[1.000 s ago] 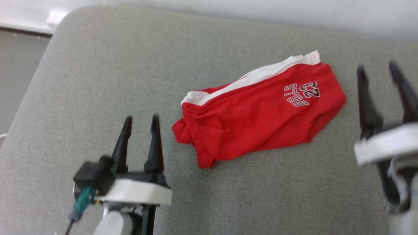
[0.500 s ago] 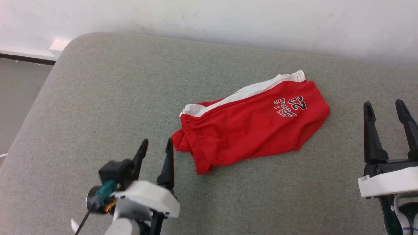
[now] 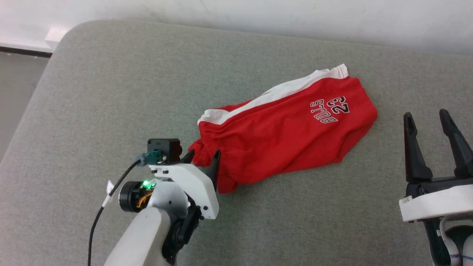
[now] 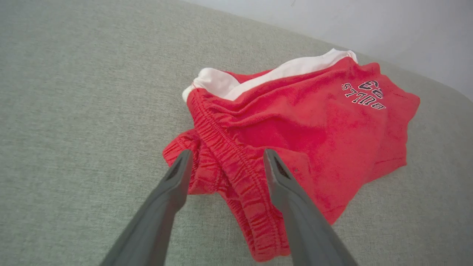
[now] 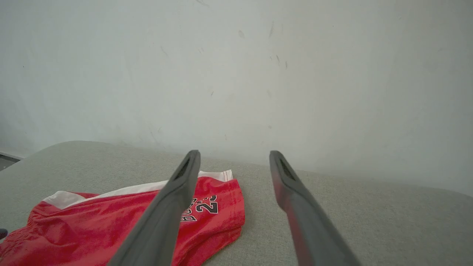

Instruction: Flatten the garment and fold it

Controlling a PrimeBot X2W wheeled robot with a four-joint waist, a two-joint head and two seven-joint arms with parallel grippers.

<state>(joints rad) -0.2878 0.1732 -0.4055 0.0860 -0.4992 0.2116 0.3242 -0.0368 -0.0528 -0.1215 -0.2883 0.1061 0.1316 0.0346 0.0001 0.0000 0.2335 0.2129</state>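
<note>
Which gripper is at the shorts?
The left gripper: its open fingers straddle the gathered waistband of the red shorts. The right gripper hangs open beside the printed leg, clear of cloth.

Rumpled red shorts (image 3: 284,133) (white-striped) on cushion

The shorts (image 3: 284,133) are laid on the pad (image 3: 111,92), right of its middle, slanted so that the waistband (image 4: 225,166) is nearer and to the left and the leg hem (image 3: 366,99) farther and to the right. The wall (image 3: 258,14) is seen behind the pad. The left gripper (image 3: 202,157) is set at the waistband end, one finger on either side of the band. The right gripper (image 3: 425,116) is held right of the hem end, apart from it.
</note>
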